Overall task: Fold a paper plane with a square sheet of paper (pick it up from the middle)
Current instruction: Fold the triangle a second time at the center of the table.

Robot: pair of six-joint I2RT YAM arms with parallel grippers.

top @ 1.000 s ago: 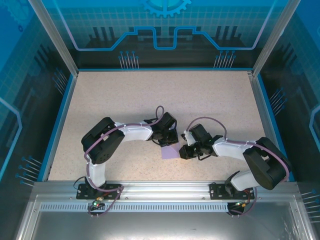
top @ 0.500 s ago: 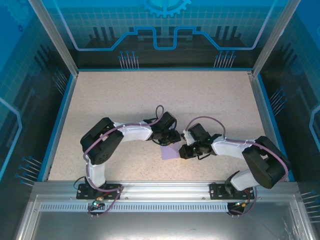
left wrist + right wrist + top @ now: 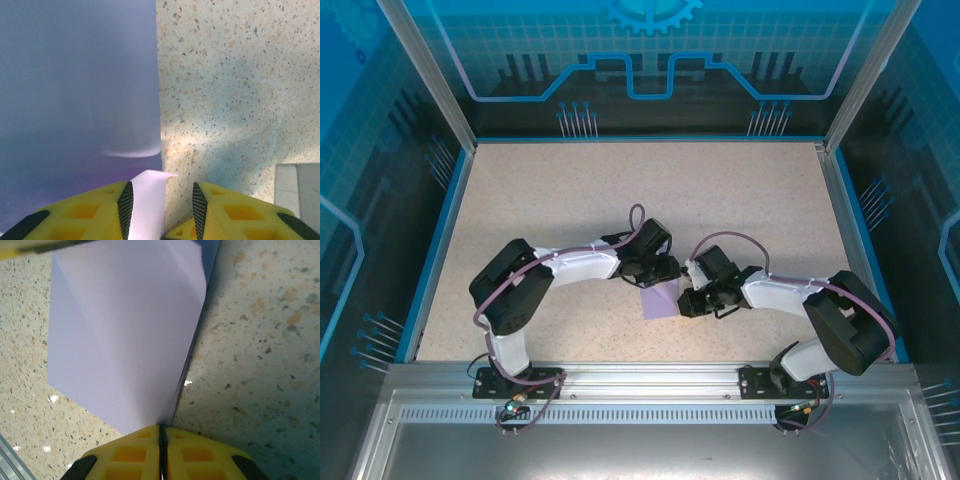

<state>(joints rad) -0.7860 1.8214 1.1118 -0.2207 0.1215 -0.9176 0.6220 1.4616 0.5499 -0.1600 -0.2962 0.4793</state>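
The square sheet of paper (image 3: 658,299), pale lilac and folded over itself, lies on the speckled table between the two arms. My right gripper (image 3: 688,300) is at its right edge, and in the right wrist view the yellow jaws (image 3: 161,432) are shut on the folded edge of the paper (image 3: 125,330). My left gripper (image 3: 665,272) is at the sheet's right edge too, about midway along. Its jaws (image 3: 161,200) stand open, with a raised pale flap of the paper (image 3: 80,90) between them, lying against the left pad. A paper plane is out of view.
The speckled table (image 3: 620,190) has a blue rim and clear walls on three sides. An aluminium rail (image 3: 640,385) carrying both arm bases runs along the near edge. A grey flat piece (image 3: 297,192) shows at the lower right of the left wrist view.
My left gripper has opened and let go of the paper, and its arm has swung a little, elbow to the left. The right gripper stays shut on the paper's edge.
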